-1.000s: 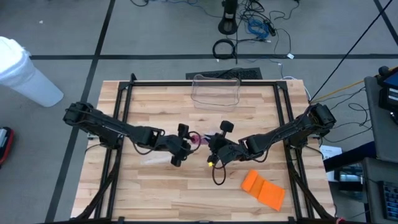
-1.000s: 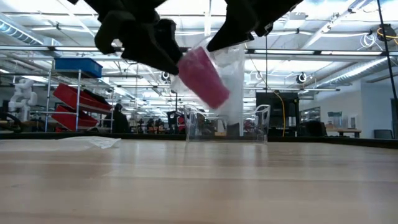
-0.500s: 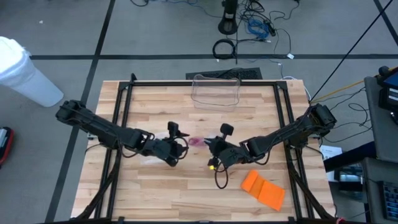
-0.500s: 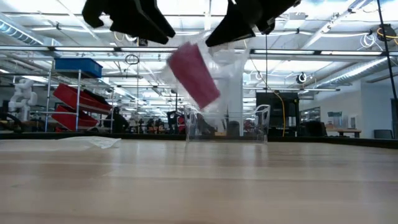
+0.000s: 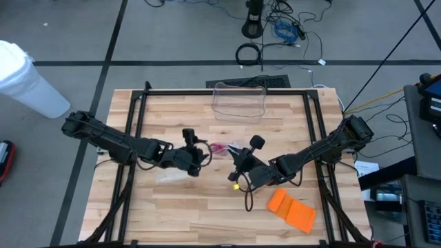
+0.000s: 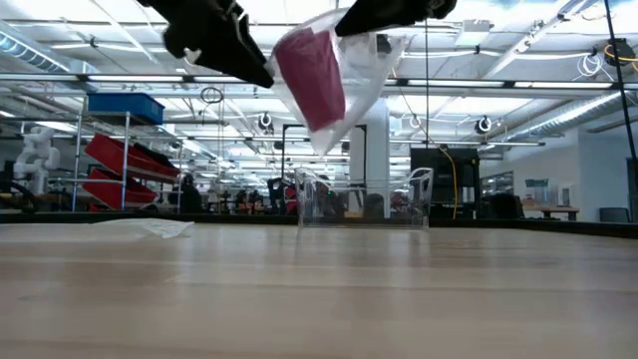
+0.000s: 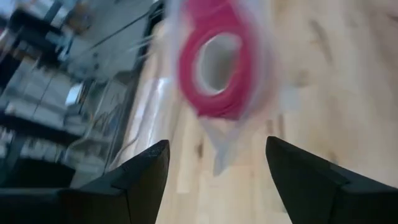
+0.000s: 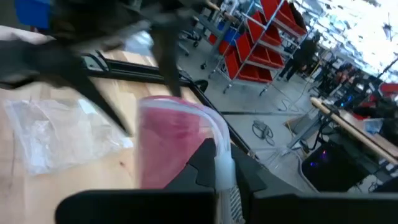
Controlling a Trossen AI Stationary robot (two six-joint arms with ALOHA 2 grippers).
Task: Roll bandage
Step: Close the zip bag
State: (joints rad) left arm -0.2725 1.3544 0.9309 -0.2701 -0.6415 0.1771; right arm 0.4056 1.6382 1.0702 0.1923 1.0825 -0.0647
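Above the middle of the wooden table (image 5: 207, 213), a pink bandage roll (image 6: 311, 78) hangs inside a clear plastic bag (image 6: 357, 75), well clear of the tabletop. Seen level across the table, the roll appears as a tilted pink cylinder, with the bag's loose lower corner drooping below it. The left wrist camera alone shows the roll end-on (image 7: 217, 67): a thick pink ring around a pale hollow core, veiled by the bag's film (image 7: 225, 140). The right wrist camera shows the grasp: the right gripper (image 8: 217, 163) is clenched on the bag's edge, the roll (image 8: 168, 146) hanging just beyond its fingers. The left gripper (image 7: 217, 165) has its jaws spread apart and empty, pointed at the roll from close by without touching it. Looking straight down, the roll is a small pink patch (image 5: 218, 148) between the left gripper (image 5: 196, 153) and the right gripper (image 5: 236, 156). This overhead camera also shows an orange folded item (image 5: 292, 208) near the table's front right, a clear plastic bin (image 5: 239, 100) at the far edge, and a second clear bag (image 5: 171, 175) lying flat beneath the left arm.
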